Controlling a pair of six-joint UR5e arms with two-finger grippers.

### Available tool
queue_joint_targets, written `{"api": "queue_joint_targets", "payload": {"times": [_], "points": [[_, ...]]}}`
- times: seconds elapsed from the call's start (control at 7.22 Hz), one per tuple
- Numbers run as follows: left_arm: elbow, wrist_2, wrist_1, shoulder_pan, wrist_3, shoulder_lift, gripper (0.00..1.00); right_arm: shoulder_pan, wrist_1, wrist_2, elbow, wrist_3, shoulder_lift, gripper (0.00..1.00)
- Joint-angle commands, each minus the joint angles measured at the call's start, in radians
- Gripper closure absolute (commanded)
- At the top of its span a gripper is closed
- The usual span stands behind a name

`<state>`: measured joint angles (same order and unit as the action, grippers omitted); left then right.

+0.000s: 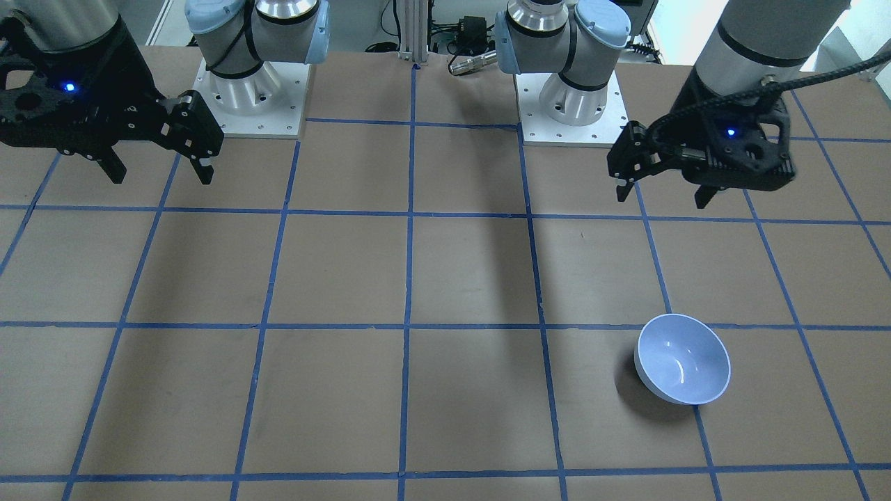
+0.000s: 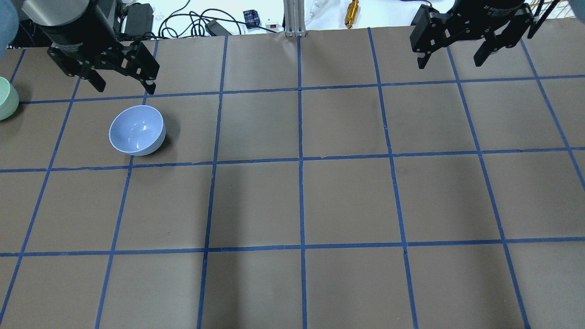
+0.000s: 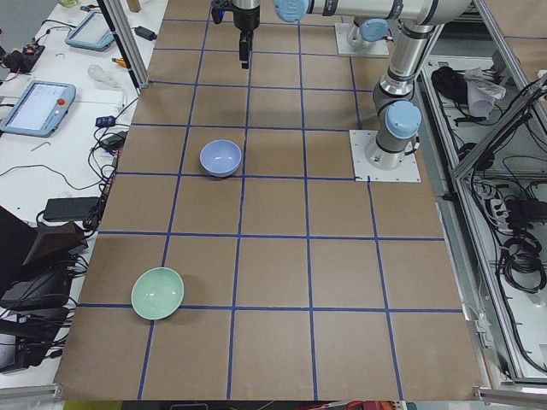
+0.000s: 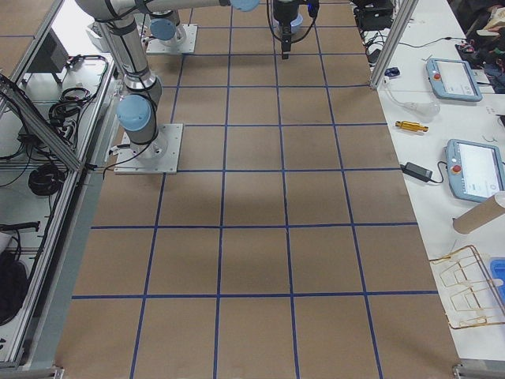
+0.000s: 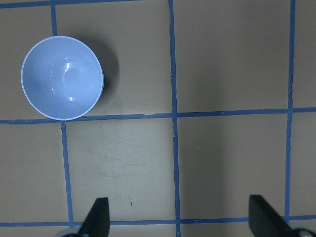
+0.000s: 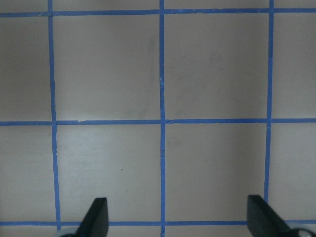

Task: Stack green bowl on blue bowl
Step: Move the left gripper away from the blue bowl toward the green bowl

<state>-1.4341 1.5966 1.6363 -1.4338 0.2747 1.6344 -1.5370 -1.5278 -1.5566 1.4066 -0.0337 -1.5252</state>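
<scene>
The green bowl (image 3: 157, 293) sits right way up near the left end of the table (image 2: 347, 201). It is well apart from the blue bowl (image 2: 137, 130), with a lot of bare table between them. The blue bowl is right way up too. It is near the left gripper (image 2: 124, 87) but not under it. That gripper hangs above the table, wide open and holding nothing. The right gripper (image 2: 449, 63) hangs far off on the other side, also wide open and empty. Nothing is stacked yet.

What could go wrong? The green bowl is so far out that the overhead view cuts most of it off. So the left arm (image 2: 59, 13) has a long reach and might come down a bit off the rim. Both bowls look shiny and smooth — a pinch on the thin edge could slip, and the bowl could tip or drop. And if it is let go off to one side, it may bump the blue bowl away — or sit crooked in it.
</scene>
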Motion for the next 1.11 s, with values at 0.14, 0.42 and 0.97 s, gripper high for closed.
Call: {"api": "queue_joint_targets", "payload": {"times": [0.14,0.42,0.97], "points": [[0.064,0.014,0.051,0.308,0.610,0.072,0.00,0.000,0.000,0.000,0.000,-0.002,0.000,0.00],[0.182,0.022,0.025,0.415,0.861,0.203,0.00,0.000,0.000,0.000,0.000,-0.002,-0.001,0.00],[0.464,0.096,-0.221,0.556,1.375,0.567,0.00,0.000,0.000,0.000,0.000,-0.002,0.000,0.00]]}}
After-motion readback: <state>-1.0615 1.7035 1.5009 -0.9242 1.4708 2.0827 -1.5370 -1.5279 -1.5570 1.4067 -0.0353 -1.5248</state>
